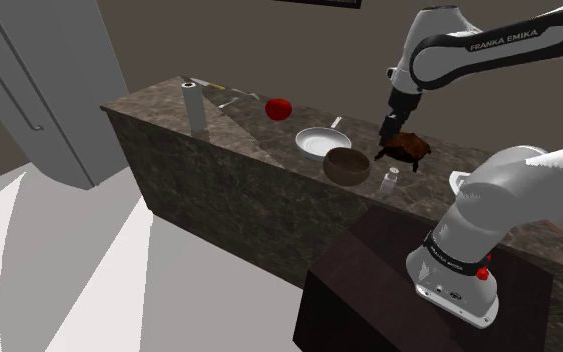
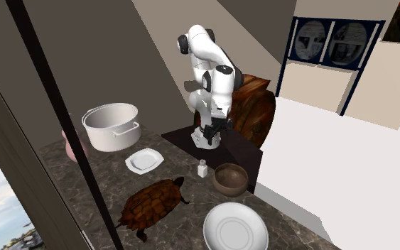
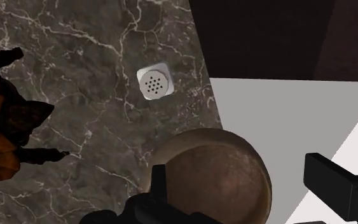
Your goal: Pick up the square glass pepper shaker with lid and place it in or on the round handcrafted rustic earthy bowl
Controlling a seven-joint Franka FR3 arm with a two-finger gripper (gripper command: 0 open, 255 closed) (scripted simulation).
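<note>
Your gripper [image 3: 238, 167] hangs wide open with nothing in it, over the marble counter [image 3: 75, 76] near the brown bowl [image 3: 209, 172]. The pepper shaker [image 3: 154, 82] stands upright just to the shoulder view's right of that bowl, clear of both fingers [image 3: 336, 184] and near the counter's edge.

Dim, sharp renders; slanting bright patches streak the floor [image 1: 59, 250].

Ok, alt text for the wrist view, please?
A shaker with a perforated white lid stands on a dark marbled counter, seen from above, ahead of the open gripper. A brown bowl lies under the gripper, between its fingers, and a brown turtle sits on the counter beside both.
</note>
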